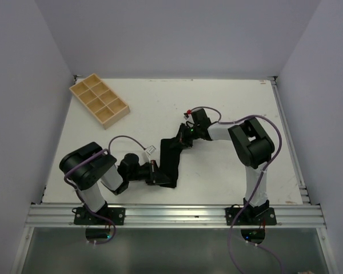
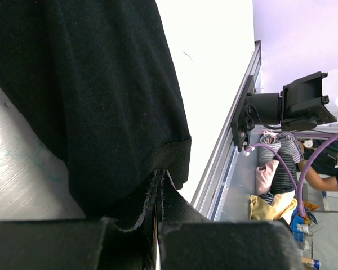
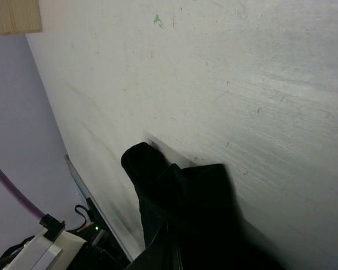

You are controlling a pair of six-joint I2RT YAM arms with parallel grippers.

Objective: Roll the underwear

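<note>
The underwear [image 1: 170,157] is a black cloth held between both grippers over the middle of the table, running from near left to far right. My left gripper [image 1: 158,172] is shut on its near end. In the left wrist view the cloth [image 2: 90,95] fills the upper left, and its hem is pinched in that gripper [image 2: 158,222]. My right gripper [image 1: 186,136] is shut on the far end. In the right wrist view the bunched cloth [image 3: 180,191] rises from that gripper [image 3: 177,261], whose fingers are mostly hidden by it.
A wooden tray [image 1: 99,100] with several compartments sits at the back left; its corner [image 3: 14,14] shows in the right wrist view. A metal rail [image 1: 171,214] runs along the near table edge. A heap of other clothes [image 2: 273,180] lies beyond the rail [image 2: 225,152].
</note>
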